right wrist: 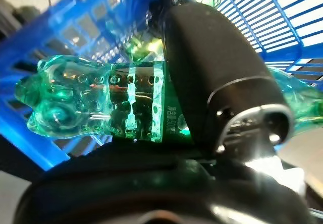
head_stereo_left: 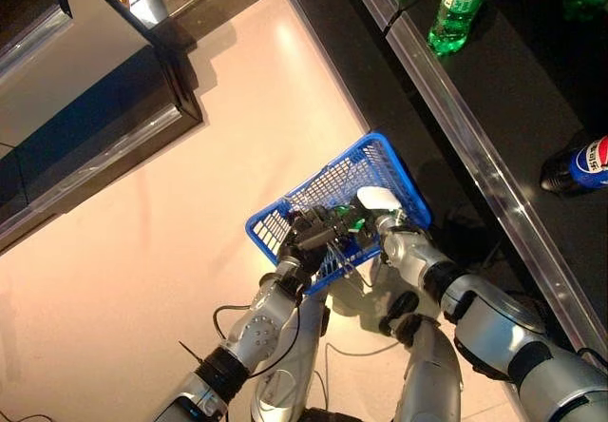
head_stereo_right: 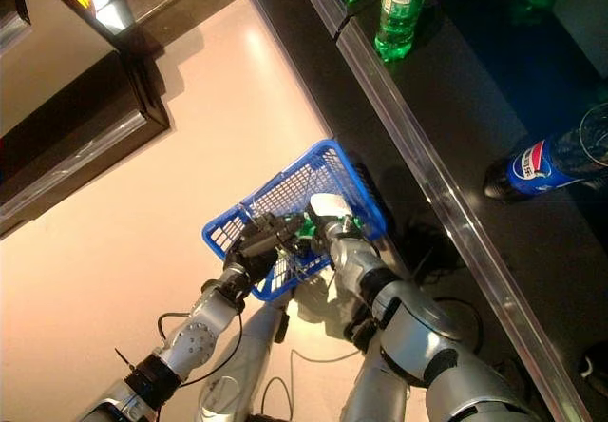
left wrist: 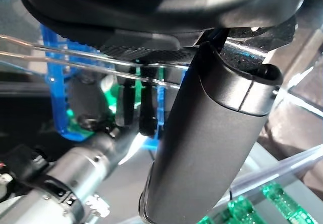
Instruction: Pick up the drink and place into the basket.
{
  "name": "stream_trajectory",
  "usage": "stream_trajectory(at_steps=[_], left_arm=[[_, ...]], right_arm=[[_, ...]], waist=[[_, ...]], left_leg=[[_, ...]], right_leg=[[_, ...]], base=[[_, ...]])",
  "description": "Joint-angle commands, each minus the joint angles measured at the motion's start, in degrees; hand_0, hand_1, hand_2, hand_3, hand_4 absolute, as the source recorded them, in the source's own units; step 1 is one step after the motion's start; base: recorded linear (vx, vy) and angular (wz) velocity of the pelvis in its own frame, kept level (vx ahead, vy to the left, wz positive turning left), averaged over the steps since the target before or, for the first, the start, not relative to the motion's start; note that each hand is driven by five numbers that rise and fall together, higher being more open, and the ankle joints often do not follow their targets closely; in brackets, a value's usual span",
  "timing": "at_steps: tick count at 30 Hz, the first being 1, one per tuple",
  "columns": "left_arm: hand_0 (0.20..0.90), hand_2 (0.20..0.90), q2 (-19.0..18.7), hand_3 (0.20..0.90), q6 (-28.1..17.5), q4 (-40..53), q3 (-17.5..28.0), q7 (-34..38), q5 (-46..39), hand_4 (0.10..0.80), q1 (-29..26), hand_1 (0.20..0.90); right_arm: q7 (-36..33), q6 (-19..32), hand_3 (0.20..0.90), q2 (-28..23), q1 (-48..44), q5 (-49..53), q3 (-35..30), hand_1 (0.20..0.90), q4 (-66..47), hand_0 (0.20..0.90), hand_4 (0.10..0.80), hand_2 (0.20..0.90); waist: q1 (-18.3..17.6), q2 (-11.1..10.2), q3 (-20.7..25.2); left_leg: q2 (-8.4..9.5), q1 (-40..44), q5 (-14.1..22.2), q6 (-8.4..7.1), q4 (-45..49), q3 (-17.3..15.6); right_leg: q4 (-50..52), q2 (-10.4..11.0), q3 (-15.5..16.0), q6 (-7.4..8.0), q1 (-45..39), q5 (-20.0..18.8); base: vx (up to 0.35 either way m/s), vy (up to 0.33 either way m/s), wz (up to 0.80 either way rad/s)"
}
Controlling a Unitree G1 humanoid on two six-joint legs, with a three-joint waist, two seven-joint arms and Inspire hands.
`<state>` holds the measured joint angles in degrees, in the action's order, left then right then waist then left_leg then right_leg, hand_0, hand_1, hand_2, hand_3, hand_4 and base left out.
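Note:
My left hand [head_stereo_left: 302, 243] is shut on the thin wire handles [left wrist: 91, 62] of the blue basket [head_stereo_left: 380, 161] and holds it up in front of me. My right hand [head_stereo_left: 377, 215] reaches into the basket and is shut on a green bottle [right wrist: 116, 103]. The bottle lies sideways inside the basket, with the thumb [right wrist: 212, 67] curled across its label. The blue basket wall [right wrist: 75, 27] shows right behind the bottle.
A dark shelf with a metal edge [head_stereo_left: 456, 118] runs along the right. Green bottles [head_stereo_left: 458, 6] stand on it at the top and a blue-labelled bottle [head_stereo_left: 581, 165] lies further right. A dark cabinet [head_stereo_left: 104, 127] stands at the left across the pale floor.

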<state>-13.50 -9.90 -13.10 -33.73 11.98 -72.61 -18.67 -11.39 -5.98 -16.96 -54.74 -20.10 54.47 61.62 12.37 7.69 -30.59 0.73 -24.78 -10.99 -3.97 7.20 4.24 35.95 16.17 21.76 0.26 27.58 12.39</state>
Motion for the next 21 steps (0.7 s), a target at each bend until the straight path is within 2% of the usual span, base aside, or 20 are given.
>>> stream_trajectory(at_steps=[1,5,11,15,21], left_arm=[[0.300,0.300,3.01,0.200,-6.55,10.64,-2.02,-7.71,0.92,0.100,-4.91,0.300],[0.300,0.300,3.10,0.200,-6.77,10.07,-2.54,-7.52,0.47,0.100,-5.47,0.300],[0.300,0.300,3.36,0.200,-7.60,9.21,-3.10,-7.78,0.50,0.100,-5.59,0.300],[0.300,0.300,3.10,0.200,-8.32,8.09,-3.51,-8.16,-0.03,0.100,-6.14,0.300],[0.300,0.300,3.05,0.200,-8.26,7.35,-3.58,-8.74,-0.27,0.100,-6.62,0.300]], right_arm=[[-1.96,0.03,0.200,2.21,-11.84,-5.22,2.42,0.300,-1.31,0.300,0.100,0.300],[-3.42,-1.85,0.200,2.66,-14.37,-13.27,4.26,0.300,-2.23,0.300,0.100,0.300],[-3.27,-3.23,0.200,2.22,-16.18,-19.28,8.41,0.300,-3.60,0.300,0.100,0.300],[-2.97,-4.41,0.200,2.20,-16.89,-18.07,11.00,0.300,-4.33,0.300,0.100,0.300],[-4.47,-5.64,0.200,2.69,-16.80,-17.40,11.52,0.300,-4.00,0.300,0.100,0.300]], waist=[[1.72,0.10,0.80],[1.92,0.15,0.80],[2.11,-0.03,0.80],[2.29,-0.48,0.80],[2.55,-0.71,0.80]], left_leg=[[3.22,-3.28,10.41,3.50,9.71,-3.06],[3.25,-3.51,10.46,3.43,9.97,-3.03],[3.23,-3.54,10.51,3.50,9.74,-3.03],[3.10,-3.81,10.55,3.47,9.73,-3.09],[3.06,-4.38,10.61,3.35,9.90,-2.85]], right_leg=[[-19.59,-0.05,-4.02,7.77,-3.06,-15.55],[-19.38,0.07,-3.96,8.04,-2.88,-15.64],[-19.43,0.09,-4.06,8.42,-2.75,-15.72],[-19.44,0.15,-4.03,8.69,-2.54,-15.76],[-19.59,0.22,-3.85,8.86,-2.26,-15.89]], base=[[0.000,0.000,0.00],[0.000,0.000,0.00],[0.000,0.000,0.00],[0.000,0.000,0.00],[0.000,0.000,0.00]])
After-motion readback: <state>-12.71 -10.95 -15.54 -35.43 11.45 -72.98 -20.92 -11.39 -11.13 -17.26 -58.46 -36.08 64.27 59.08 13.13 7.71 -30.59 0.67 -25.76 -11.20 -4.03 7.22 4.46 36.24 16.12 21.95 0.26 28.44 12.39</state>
